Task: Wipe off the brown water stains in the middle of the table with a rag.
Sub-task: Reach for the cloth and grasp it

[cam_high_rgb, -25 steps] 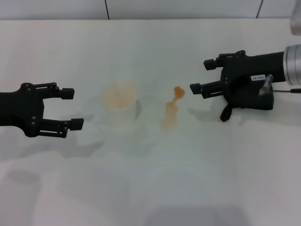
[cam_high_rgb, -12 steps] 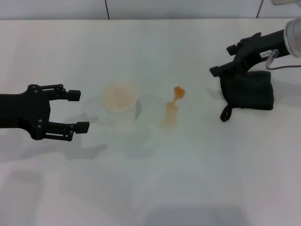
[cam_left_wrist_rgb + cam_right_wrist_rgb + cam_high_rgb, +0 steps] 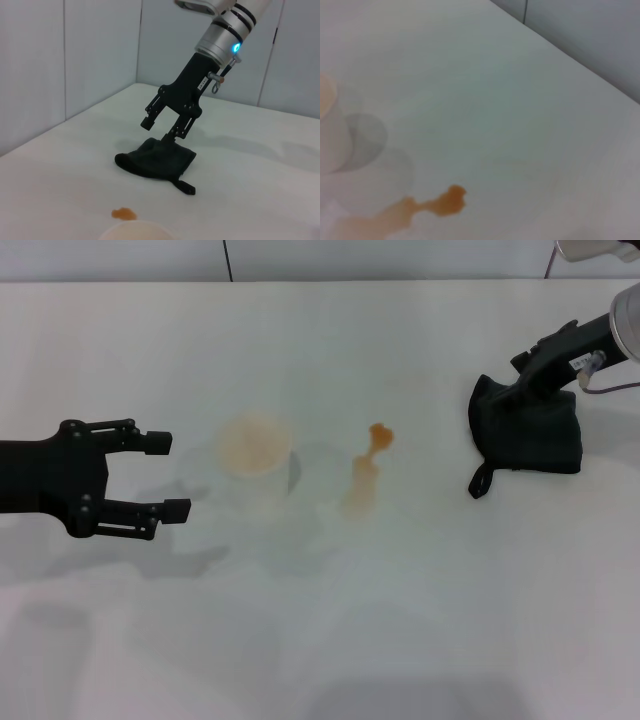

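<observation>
The brown water stains lie mid-table, a darker blob joined to a paler streak; they also show in the left wrist view and the right wrist view. The dark rag lies bunched on the white table at the right, its strap loop hanging toward me; it also shows in the left wrist view. My right gripper is open and tilted down over the rag's far edge, the fingers still above the cloth. My left gripper is open and empty, left of the cup.
A translucent cup with an orange tint stands left of the stains, between them and my left gripper; its rim shows in the left wrist view. A wall runs along the table's far edge.
My right gripper has drawn back to the right, off to the rag's far side, and tilted down over it. My left gripper moved slightly toward the cup, then stayed.
</observation>
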{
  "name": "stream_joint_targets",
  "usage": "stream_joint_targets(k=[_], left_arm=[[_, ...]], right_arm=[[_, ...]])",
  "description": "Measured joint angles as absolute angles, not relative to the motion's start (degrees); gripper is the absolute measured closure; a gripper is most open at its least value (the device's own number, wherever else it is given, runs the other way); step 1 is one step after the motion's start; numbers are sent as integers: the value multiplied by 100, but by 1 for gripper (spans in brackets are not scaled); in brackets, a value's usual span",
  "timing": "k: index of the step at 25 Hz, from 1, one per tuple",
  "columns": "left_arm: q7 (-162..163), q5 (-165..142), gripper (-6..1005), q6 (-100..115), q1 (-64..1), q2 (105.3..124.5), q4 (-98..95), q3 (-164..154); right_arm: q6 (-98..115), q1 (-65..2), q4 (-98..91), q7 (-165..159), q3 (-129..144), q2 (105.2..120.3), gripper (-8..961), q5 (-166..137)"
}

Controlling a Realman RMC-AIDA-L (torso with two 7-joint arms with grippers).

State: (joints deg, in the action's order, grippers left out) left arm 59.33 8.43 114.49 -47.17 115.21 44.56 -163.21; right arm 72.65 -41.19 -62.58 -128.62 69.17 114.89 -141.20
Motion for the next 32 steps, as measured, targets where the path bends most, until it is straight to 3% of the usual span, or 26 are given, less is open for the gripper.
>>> stream_joint_targets(k=[3, 14, 20, 25, 32], left_arm=[[5922, 847, 111, 11444, -4731, 11546, 4456, -16321], [5820, 841, 111, 11434, -4726, 11637, 4481, -16322], [5817, 856, 111, 11426, -4709, 11653, 4482, -16321], [5802, 870, 110, 11414, -4706, 11654, 4465, -16321], [5800, 871, 110, 11406, -4719, 11654, 4457, -16322]], right_arm=[[7211, -4124, -6214, -12864, 6916, 11478, 197, -14202], [6903, -4353, -5729, -12859, 6916, 11503, 192, -14618], [6812, -4376, -5632, -12875, 6916, 11487, 172, -14666], [6730, -4406, -5396, -12884, 6845, 11482, 81, -14778], [6576, -4408, -5153, -12885, 6788, 11481, 80, -14830]])
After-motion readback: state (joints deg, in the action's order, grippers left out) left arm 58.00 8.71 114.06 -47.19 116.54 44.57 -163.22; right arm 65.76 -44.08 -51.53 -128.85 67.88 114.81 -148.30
